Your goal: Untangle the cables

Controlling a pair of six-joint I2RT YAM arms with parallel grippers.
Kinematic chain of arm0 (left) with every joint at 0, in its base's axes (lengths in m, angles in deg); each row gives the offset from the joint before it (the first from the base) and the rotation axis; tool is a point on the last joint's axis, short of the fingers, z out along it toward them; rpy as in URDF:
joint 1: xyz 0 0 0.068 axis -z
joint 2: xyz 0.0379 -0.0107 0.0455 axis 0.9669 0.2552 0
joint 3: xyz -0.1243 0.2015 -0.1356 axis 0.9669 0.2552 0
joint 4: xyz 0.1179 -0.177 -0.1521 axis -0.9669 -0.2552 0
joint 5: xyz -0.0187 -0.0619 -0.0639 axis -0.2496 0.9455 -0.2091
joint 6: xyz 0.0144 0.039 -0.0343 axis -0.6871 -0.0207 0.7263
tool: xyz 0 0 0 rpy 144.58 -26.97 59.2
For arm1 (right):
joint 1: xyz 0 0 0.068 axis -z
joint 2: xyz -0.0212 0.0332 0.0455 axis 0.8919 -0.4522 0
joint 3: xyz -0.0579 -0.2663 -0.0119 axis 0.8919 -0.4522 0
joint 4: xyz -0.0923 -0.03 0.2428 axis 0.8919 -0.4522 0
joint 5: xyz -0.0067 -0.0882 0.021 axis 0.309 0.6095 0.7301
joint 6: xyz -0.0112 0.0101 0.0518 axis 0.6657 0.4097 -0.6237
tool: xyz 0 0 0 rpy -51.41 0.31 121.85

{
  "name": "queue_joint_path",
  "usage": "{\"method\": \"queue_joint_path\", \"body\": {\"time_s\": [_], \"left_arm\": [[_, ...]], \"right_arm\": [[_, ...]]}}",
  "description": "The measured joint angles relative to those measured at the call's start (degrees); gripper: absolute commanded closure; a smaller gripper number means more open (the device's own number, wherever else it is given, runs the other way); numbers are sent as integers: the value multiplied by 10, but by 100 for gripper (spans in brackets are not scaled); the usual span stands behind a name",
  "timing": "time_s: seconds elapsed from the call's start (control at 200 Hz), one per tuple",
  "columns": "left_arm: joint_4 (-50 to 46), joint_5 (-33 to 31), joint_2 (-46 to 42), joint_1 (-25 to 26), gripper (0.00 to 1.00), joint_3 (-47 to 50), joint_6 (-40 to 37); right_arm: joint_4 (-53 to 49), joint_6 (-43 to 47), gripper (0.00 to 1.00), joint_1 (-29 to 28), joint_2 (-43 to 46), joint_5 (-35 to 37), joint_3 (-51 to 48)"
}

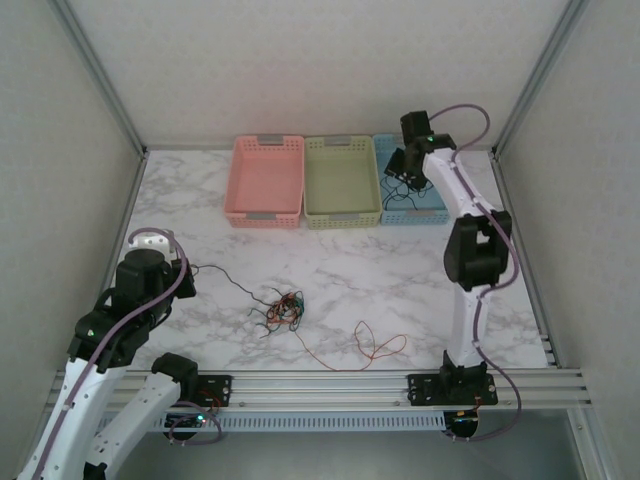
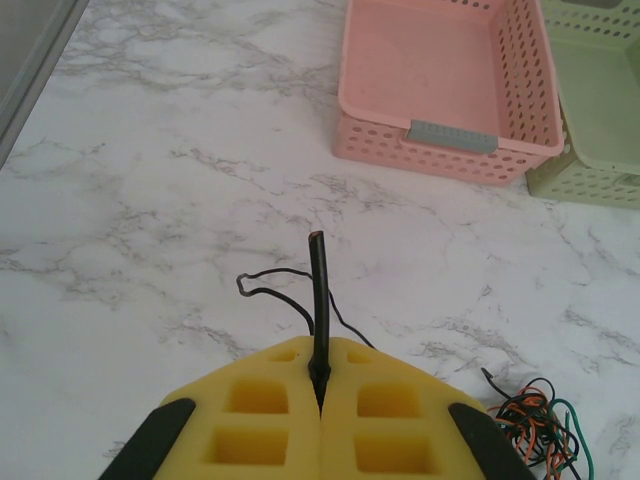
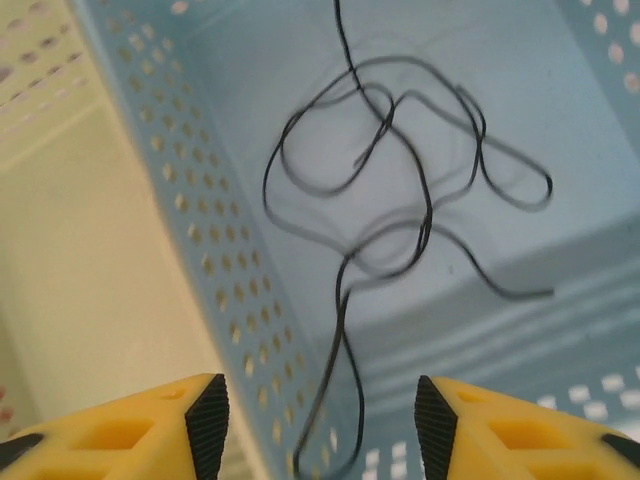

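**Lead:** Status on the untangle?

**Op:** Partway, I'd say. My right gripper (image 3: 320, 420) hangs over the blue basket (image 3: 200, 200) with its jaws spread and nothing between them. One black cable (image 3: 425, 215) lies loose in curls on the basket floor, straight below and ahead of the fingertips. I count that one as done.

**Lead:** Left side?

**Op:** My left gripper (image 2: 320, 385) is pressed together, pinching the stiff end of a black strand (image 2: 318, 290). The tip sticks out ahead of the pads. The thin part loops just ahead of the fingers and then runs back to their right, towards the clump (image 2: 535, 420).

**Lead:** So the clump isn't cleared.

**Op:** No. It sits on the table (image 1: 200, 200), low and to the right of the left fingers. It's well apart from the right gripper. I can make out orange-red, black and green in the knot.

**Lead:** Anything else loose?

**Op:** An orange-red strand (image 1: 378, 345) curls on the marble beyond the clump, on the far side from the left gripper. I can't tell whether it's fully free of the knot. The pink basket (image 2: 440, 90) and green basket (image 2: 600, 110), ahead of the left gripper, look empty.

**Lead:** What's left?

**Op:** My guess is most of it. This black strand has to come out first, then the rest of the knot.
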Motion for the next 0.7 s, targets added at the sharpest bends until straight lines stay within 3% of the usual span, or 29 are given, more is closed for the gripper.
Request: {"method": "queue_joint_path", "body": {"time_s": [0.115, 0.235, 0.36, 0.5, 0.701], "left_arm": [[1, 0, 0, 0, 100, 0, 0], [1, 0, 0, 0, 100, 0, 0], [1, 0, 0, -1, 100, 0, 0], [1, 1, 0, -4, 100, 0, 0], [1, 2, 0, -6, 100, 0, 0]], "right_arm": [[58, 10, 48, -29, 132, -28, -136], [122, 30, 50, -97, 279, -55, -281], [177, 36, 53, -160, 363, -97, -384], [210, 31, 58, -229, 369, -134, -459], [234, 26, 64, -350, 282, -169, -474]]}}
